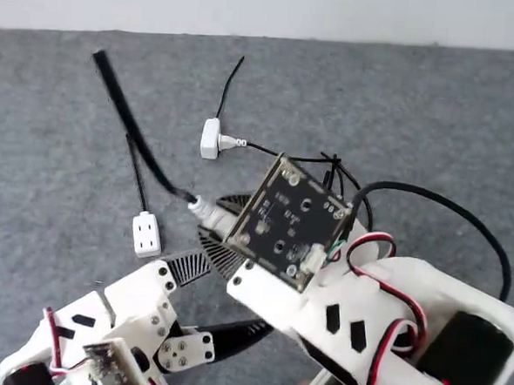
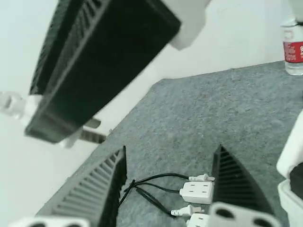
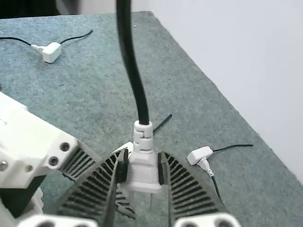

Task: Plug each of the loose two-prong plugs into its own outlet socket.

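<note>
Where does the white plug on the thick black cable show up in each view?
High view: the white plug sits at the thick black cable's near end, beside the camera board.
Right wrist view: the plug is clamped in the right gripper.
Left wrist view: its prongs jut out beside a dark ribbed finger.
Shared landmark: the grey table meeting the pale wall.

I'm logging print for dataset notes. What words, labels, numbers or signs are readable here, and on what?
No text is readable.
Red label on the clear plastic bottle: white print, too blurred.
Black square circuit board: tiny markings, too small.
White two-prong plug held in the right pincer: no print seen.
</note>
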Controlling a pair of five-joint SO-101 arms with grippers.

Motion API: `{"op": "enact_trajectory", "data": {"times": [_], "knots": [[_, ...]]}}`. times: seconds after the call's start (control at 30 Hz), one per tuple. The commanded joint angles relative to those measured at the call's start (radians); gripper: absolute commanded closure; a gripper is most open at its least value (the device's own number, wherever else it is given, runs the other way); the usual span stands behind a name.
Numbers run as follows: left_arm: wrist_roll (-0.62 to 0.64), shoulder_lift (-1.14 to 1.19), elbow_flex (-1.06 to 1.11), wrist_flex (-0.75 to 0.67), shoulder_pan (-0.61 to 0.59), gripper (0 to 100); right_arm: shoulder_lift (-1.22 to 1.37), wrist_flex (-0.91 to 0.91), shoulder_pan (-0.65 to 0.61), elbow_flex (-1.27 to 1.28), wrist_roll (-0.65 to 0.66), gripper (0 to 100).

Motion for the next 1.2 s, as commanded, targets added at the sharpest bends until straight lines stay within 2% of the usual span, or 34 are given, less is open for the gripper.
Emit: {"op": "enact_trajectory", "data": {"times": [0.0,0.23,0.5,0.67,1.17], "knots": [[-0.009,-0.003,-0.001,-0.023,-0.038,73,-0.018,0.030,0.021,-0.003,0.014,99.0],[0.025,-0.003,-0.007,0.014,0.095,73,-0.010,0.019,0.021,0.028,0.014,99.0],[0.025,-0.003,-0.059,0.015,0.095,73,-0.016,0.018,0.021,0.066,0.014,99.0],[0.025,-0.003,-0.068,0.009,0.021,73,-0.016,0.019,0.010,0.068,0.011,99.0],[0.028,-0.003,-0.033,0.006,0.015,73,-0.007,0.031,-0.005,0.069,0.005,99.0]]}}
